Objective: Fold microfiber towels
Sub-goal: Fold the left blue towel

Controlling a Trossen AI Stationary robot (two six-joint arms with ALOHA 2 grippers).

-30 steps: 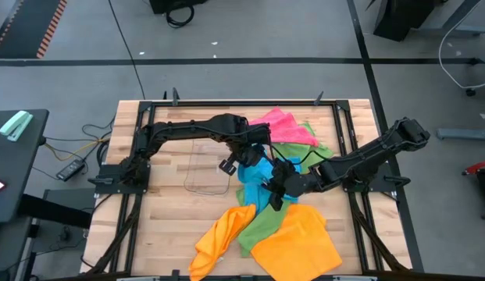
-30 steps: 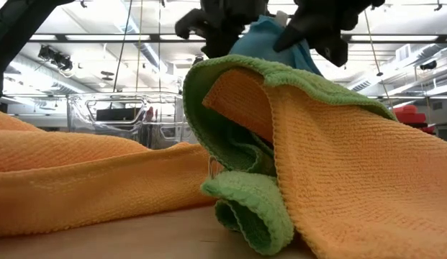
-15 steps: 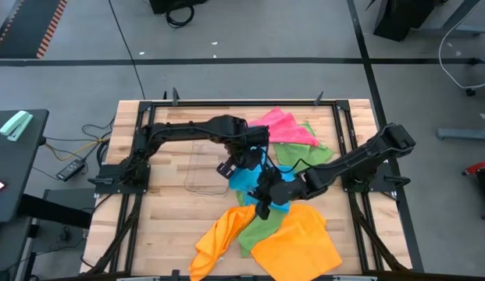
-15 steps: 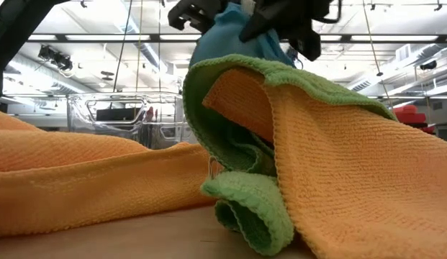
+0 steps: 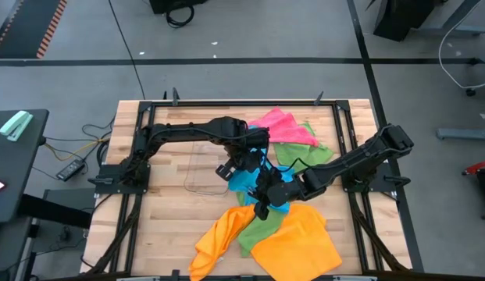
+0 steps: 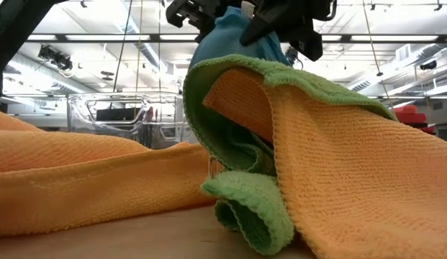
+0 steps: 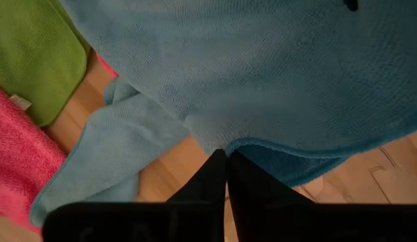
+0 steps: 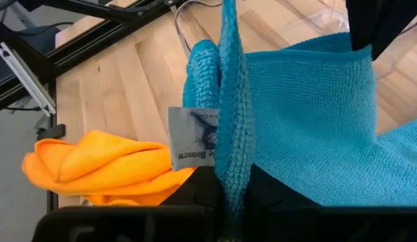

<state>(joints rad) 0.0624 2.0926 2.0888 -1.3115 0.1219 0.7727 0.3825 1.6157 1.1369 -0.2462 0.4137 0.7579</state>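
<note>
A sky-blue microfiber towel hangs lifted between my two grippers at mid-table. My left gripper is shut on it from the far side, and my right gripper is shut on it from the near side. In the low view the blue towel rises behind a green towel and an orange towel heaped on the table. A pink towel and another green towel lie toward the far right. A second orange towel lies at the near edge. My left gripper pinches the blue towel's hemmed edge between its two fingertips, coming steeply from above. The cloth spreads away from the fingers, and part of it droops toward the table. My right gripper pinches a folded edge of the blue towel beside its white label, slanting down from the table's right. The edge stands upright out of the fingers, and the cloth runs toward the left gripper.
A small clear plastic tray sits on the wood left of the blue towel. Black frame rails run along the table's sides. Bare wood lies at the near left.
My right gripper has gone toward the table's left, closer to my left gripper, still shut on the blue towel. The towel has bunched up between the two grippers and sits more to the left.
</note>
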